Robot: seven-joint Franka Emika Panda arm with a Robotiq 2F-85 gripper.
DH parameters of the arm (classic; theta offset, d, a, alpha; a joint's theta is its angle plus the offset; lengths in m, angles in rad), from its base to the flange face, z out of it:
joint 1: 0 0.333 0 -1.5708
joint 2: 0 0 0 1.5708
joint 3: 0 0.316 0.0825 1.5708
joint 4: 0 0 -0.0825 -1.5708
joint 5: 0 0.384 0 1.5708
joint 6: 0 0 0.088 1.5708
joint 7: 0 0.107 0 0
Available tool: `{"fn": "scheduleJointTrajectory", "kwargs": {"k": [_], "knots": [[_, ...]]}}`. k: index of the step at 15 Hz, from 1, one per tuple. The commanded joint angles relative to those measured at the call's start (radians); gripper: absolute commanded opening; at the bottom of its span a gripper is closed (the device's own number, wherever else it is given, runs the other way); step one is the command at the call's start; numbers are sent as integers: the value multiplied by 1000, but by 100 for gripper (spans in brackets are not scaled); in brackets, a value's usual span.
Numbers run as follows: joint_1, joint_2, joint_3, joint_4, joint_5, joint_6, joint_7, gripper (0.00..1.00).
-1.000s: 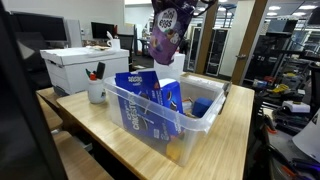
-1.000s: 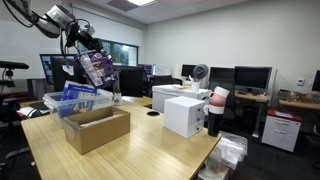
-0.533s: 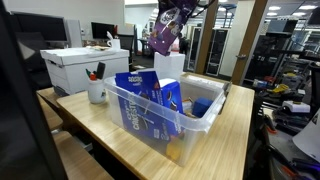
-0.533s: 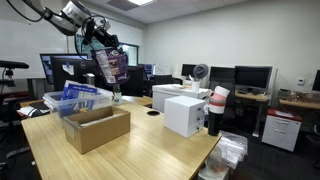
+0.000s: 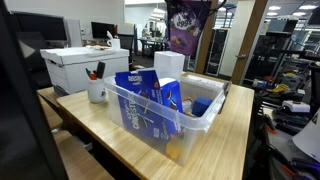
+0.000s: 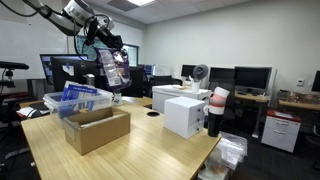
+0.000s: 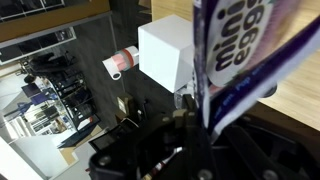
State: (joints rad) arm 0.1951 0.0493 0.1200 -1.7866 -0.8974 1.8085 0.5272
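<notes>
My gripper (image 6: 105, 46) is shut on the top edge of a purple "mini eggs" snack bag (image 6: 116, 68), which hangs below it high in the air. In an exterior view the snack bag (image 5: 183, 28) dangles above and behind the clear plastic bin (image 5: 205, 122), which holds several blue snack packets (image 5: 140, 100). In the wrist view the snack bag (image 7: 250, 50) runs out from between the closed fingers of the gripper (image 7: 195, 115), over a white box (image 7: 165, 50) and the wooden table. The same plastic bin (image 6: 52, 100) sits behind a cardboard box (image 6: 95, 128).
A white mug (image 5: 97, 92) with pens and a white carton (image 5: 85, 65) stand beside the bin. A white box (image 6: 185, 115), a red-and-white cup stack (image 6: 217, 105) and a round table hole (image 6: 152, 113) lie further along. Desks with monitors surround the table.
The gripper has carried the purple bag sideways, toward the cardboard box side. It has stayed shut on the bag throughout.
</notes>
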Motion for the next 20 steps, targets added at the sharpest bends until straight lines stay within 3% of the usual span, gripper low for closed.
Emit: {"fn": "scheduleJointTrajectory", "kwargs": {"k": [1, 10, 17, 20], "knots": [[-57, -19, -26, 7, 91, 94, -120, 6], [-116, -25, -66, -32, 411, 198, -343, 6], [-116, -20, -65, -87, 656, 228, -478, 6], [-113, -14, -61, -101, 709, 226, -522, 6]]}}
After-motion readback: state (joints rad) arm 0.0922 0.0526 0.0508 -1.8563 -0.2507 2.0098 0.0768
